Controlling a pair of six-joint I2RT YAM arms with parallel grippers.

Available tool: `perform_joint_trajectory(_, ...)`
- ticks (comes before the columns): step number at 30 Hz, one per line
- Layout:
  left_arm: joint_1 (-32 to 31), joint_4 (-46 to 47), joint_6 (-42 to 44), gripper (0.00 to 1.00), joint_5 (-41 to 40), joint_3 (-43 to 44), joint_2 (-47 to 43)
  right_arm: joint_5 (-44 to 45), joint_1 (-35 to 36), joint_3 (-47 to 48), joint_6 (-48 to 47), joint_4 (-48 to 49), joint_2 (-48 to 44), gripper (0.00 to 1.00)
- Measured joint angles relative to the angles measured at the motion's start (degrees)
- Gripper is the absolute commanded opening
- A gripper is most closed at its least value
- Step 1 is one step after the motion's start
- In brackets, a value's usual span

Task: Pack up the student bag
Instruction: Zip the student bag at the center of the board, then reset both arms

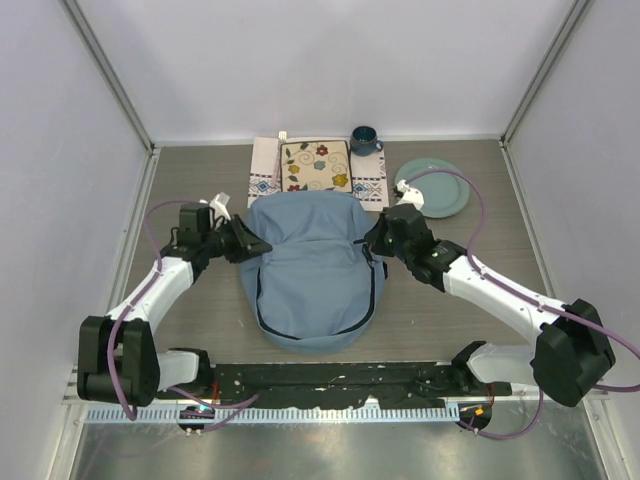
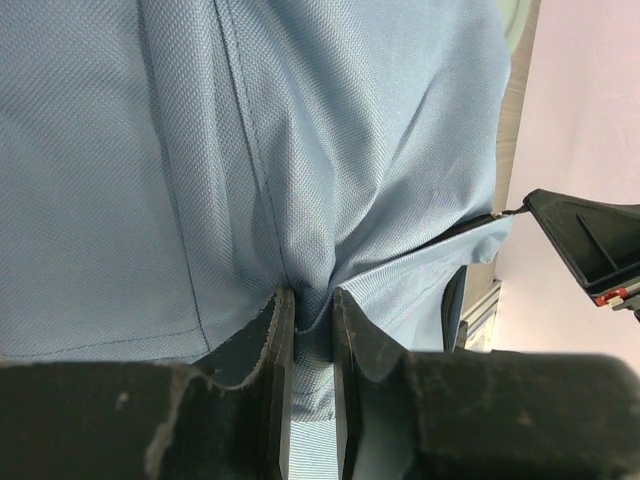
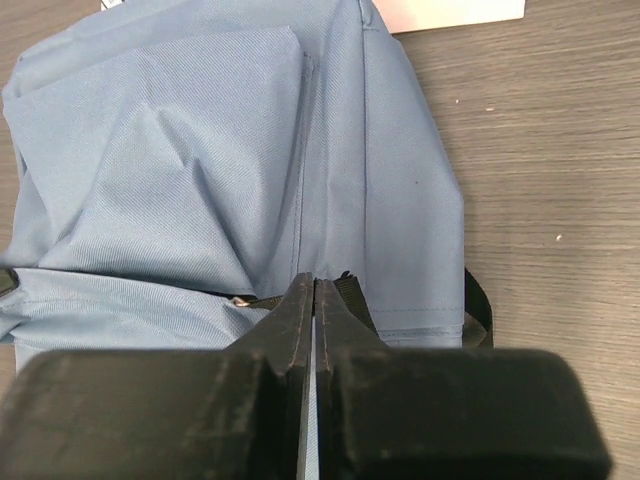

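Your left hand [image 2: 312, 300] pinches a fold of the student bag [image 1: 310, 270]; hold that taut; your right hand [image 3: 315, 285], pressed together by the zipper [image 1: 375, 285], should pull smoothly.

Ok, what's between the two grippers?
The bag fills the gap in the top view; the left gripper pinches its fabric, the right gripper shut at its other side.

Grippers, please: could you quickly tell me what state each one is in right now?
Left gripper: closed on a fold of the student bag fabric.
Right gripper: shut, tips at the bag; any hold cannot be told.
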Motion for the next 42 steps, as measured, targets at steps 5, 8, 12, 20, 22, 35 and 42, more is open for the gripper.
perform_joint_trajectory(5, 0.5, -1.3, 2.1, 0.58, -0.9, 0.6, 0.0, 4.0, -1.2, 0.0, -0.5, -1.4, -0.8, 0.54)
perform_joint_trajectory(8, 1.2, -4.7, 4.1, 0.71, -5.3, 1.8, -1.0, 7.3, -3.8, 0.0, -1.3, -3.6, -1.3, 0.70)
perform_joint_trajectory(12, 1.3, -11.4, 6.8, 0.91, -13.5, 3.8, -6.7, 8.6, -6.0, 0.0, -1.8, -4.8, -3.1, 0.73)
perform_joint_trajectory(20, 1.3, -19.8, 8.1, 1.00, -27.4, 5.2, -14.6, 5.9, -10.9, 0.0, -2.3, -6.3, -3.1, 0.88)
perform_joint_trajectory(22, 1.3, -22.8, 7.5, 1.00, -32.2, 5.6, -13.8, 4.9, -12.5, 0.0, -2.3, -6.8, -2.6, 0.88)
perform_joint_trajectory(35, 1.5, -31.9, 3.1, 1.00, -48.6, 7.4, -10.5, 1.1, -31.0, -0.3, -1.3, -11.0, -1.0, 0.91)
perform_joint_trajectory(42, 1.5, -31.3, 2.5, 1.00, -49.7, 7.4, -13.3, 11.8, -29.5, -8.7, -7.6, -4.1, -8.7, 0.91)
